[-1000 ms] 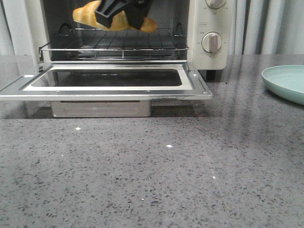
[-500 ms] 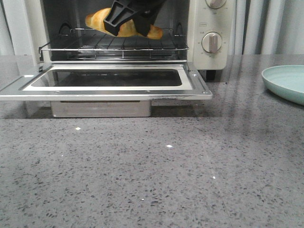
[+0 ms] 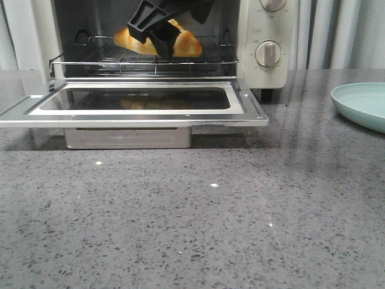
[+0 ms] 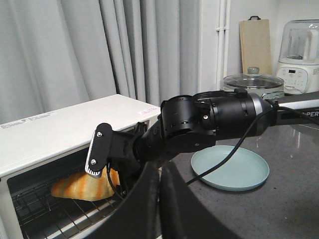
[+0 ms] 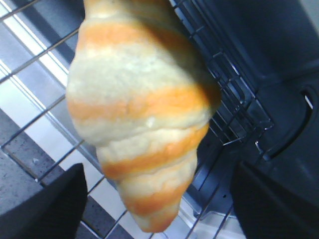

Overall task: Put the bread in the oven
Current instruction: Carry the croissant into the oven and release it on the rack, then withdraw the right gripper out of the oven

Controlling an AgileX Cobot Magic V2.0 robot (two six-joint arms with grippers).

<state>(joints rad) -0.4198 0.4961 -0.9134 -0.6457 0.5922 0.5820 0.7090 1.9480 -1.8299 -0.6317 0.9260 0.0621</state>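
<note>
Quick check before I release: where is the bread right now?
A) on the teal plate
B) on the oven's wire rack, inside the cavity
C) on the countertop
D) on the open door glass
B: the bread lies on the wire rack inside the oven, with the right pincer around it.

A low front camera is facing the open oven (image 3: 264,42) across the bench (image 3: 192,229); both wrist cameras are sharing the bread (image 5: 139,114), the right one closest.
</note>
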